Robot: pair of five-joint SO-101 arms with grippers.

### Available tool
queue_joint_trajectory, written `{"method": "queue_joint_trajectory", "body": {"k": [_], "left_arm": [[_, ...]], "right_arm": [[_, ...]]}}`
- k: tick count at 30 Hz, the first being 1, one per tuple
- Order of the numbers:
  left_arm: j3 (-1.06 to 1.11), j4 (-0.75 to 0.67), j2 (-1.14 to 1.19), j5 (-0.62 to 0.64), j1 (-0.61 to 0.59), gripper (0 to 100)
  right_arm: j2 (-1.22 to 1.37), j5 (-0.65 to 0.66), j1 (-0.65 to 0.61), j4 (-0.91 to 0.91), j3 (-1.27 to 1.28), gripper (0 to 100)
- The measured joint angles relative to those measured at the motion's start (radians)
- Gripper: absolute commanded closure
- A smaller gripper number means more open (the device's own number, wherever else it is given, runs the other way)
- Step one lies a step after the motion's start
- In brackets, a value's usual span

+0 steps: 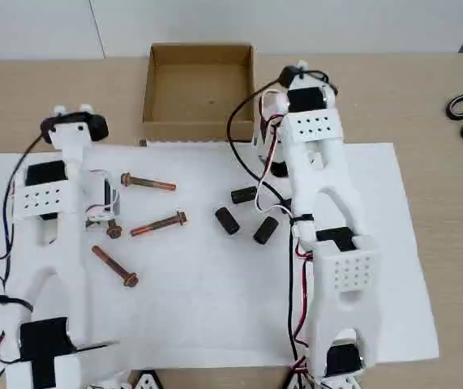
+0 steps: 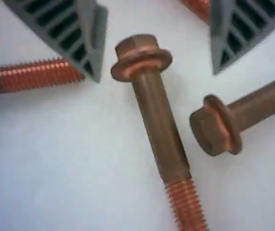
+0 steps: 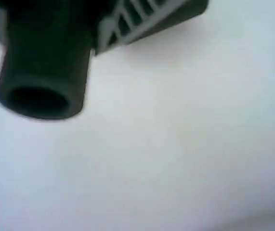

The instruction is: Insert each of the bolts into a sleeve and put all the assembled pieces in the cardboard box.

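Left gripper (image 2: 156, 70): jaws apart, low over the paper (image 2: 55, 168). One bolt (image 2: 159, 120) lies between its fingertips; second bolt (image 2: 224, 122) and third bolt (image 2: 31, 77) lie close either side. Right gripper (image 3: 43, 29): clamped on a sleeve (image 3: 43, 82), bore end protruding past the fingers.
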Motion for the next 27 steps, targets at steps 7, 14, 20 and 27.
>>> {"method": "queue_joint_trajectory", "body": {"k": [7, 14, 20, 27], "left_arm": [[-0.302, 0.233, 0.041, -0.075, 0.081, 94], [-0.534, 0.373, 0.238, -0.267, 0.201, 89], [-0.554, 0.376, 0.324, -0.496, 0.210, 87], [-0.555, 0.376, 0.408, -0.718, 0.219, 86]], "right_arm": [[-0.097, 0.005, 0.078, 0.025, 0.000, 99.6], [-0.180, 0.087, 0.150, 0.025, 0.117, 99.6], [-0.269, 0.292, 0.196, 0.025, 0.333, 99.6], [-0.354, 0.569, 0.293, 0.023, 0.508, 99.6]]}}
